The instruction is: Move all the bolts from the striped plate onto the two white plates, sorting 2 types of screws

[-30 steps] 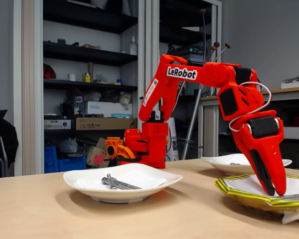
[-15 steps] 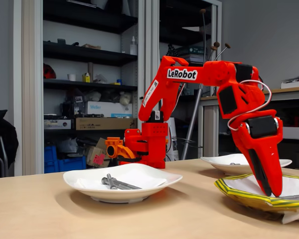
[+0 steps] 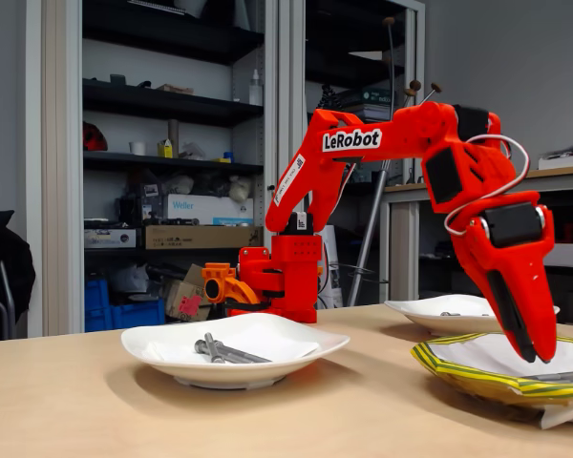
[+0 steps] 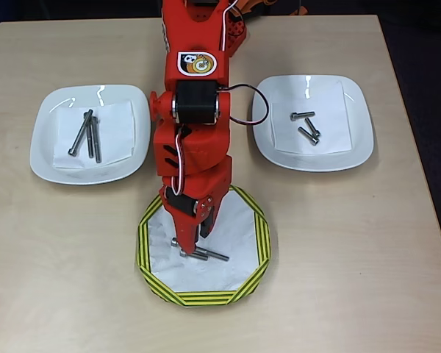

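Pick step: gripper (image 4: 187, 237) sits low over the striped plate (image 4: 253, 254), lower centre of the wrist view, right above the last bolts (image 4: 201, 254) — jaw gap unreadable, can't tell if anything's held. Next move needs a clean pinch on one shaft. Long bolts (image 4: 87, 133) upper left, short bolts (image 4: 306, 126) upper right — arm doesn't hide the target.

We see the gripper (image 4: 193, 237) hanging over the striped plate (image 4: 148, 259), directly above the bolts (image 4: 200, 252) lying there. Left of that plate in the wrist view, a white plate (image 4: 45, 147) holds long bolts (image 4: 87, 133); right of it, another white plate (image 4: 356, 147) holds short bolts (image 4: 306, 128). Bare table (image 4: 338, 250) surrounds the striped plate elsewhere.
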`<action>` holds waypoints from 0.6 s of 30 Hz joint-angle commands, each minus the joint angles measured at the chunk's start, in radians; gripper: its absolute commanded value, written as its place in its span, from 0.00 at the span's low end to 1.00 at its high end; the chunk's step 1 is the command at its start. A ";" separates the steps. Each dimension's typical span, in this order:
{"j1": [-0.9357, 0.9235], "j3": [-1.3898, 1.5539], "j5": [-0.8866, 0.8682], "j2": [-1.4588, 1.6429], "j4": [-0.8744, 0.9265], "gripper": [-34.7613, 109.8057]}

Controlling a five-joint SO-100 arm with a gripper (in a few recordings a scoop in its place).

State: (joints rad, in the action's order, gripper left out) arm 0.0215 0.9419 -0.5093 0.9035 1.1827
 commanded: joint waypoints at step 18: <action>-0.040 -0.250 -0.178 -0.227 0.109 0.26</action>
State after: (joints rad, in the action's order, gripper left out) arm 0.0015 0.7240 -0.6535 0.7056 1.2655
